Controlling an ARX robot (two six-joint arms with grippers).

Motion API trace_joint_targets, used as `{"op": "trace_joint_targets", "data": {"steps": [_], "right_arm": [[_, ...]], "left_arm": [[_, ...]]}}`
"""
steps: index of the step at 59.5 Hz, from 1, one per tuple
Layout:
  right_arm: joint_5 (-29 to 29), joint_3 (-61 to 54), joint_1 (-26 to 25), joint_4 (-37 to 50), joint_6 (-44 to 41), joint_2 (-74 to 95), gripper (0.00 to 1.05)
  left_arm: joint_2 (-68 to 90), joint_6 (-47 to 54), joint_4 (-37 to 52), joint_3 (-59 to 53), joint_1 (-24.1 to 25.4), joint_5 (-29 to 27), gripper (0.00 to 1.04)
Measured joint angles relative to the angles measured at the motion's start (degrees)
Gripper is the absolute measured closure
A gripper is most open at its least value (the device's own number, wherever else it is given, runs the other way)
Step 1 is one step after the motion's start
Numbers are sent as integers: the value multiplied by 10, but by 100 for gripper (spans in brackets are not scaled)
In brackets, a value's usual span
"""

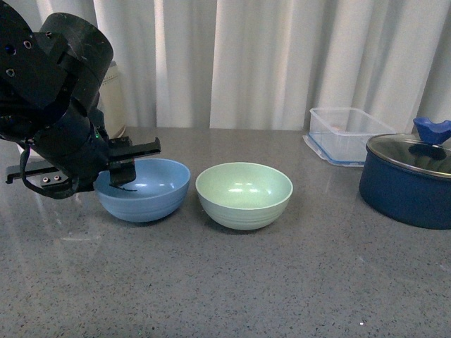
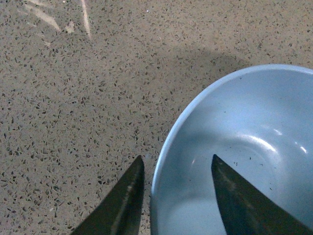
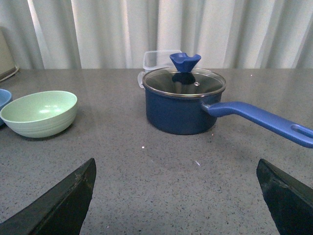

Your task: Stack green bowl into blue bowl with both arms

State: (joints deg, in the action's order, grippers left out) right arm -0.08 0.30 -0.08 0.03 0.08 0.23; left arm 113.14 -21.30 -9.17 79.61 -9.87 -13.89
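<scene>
– Grey speckled countertop (image 1: 225, 282) with pale curtains (image 1: 246, 56) hanging at the far side. Where do the bowls sit?

– The light sky-blue round bowl (image 1: 144, 197) stands left of centre. The pale mint-green round bowl (image 1: 244, 197) is just to its right, upright and empty, with a narrow gap between them.

– And the left gripper (image 2: 177, 156)?

– It is at the blue bowl's left rim. Its flat black fingers (image 2: 124, 205) are spread, one outside the wall and one inside the bowl, and neither is pressed against it.

– What about the right gripper (image 3: 175, 160)?

– It is released, with the fingers wide apart and low over bare counter, holding nothing. It faces a dark navy pot with a glass lid (image 1: 405, 190) at the right. A clear plastic container (image 1: 345, 134) sits farther back, just left of that pot.
</scene>
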Motion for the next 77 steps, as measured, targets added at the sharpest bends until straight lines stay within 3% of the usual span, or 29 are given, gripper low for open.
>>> {"op": "trace_joint_targets", "data": {"steps": [22, 32, 43, 45, 49, 57, 75, 77], "right_arm": [[0, 0, 0, 0, 0, 0, 10], [0, 0, 0, 0, 0, 0, 10], [0, 0, 0, 0, 0, 0, 10], [0, 0, 0, 0, 0, 0, 10], [0, 0, 0, 0, 0, 0, 10], [0, 0, 0, 0, 0, 0, 10], [0, 0, 0, 0, 0, 0, 10], [0, 0, 0, 0, 0, 0, 10]], "left_arm": [[-174, 71, 99, -151, -3, -23, 6], [-307, 107, 109, -270, -14, -25, 7], [-311, 112, 109, -277, -15, -25, 7], [-310, 126, 136, -288, -12, -13, 9], [-320, 162, 321, -363, -4, 37, 22], [-365, 195, 538, -492, 14, 60, 47], [-476, 206, 573, -633, 47, 91, 102], [-487, 209, 573, -643, 49, 93, 101]]}}
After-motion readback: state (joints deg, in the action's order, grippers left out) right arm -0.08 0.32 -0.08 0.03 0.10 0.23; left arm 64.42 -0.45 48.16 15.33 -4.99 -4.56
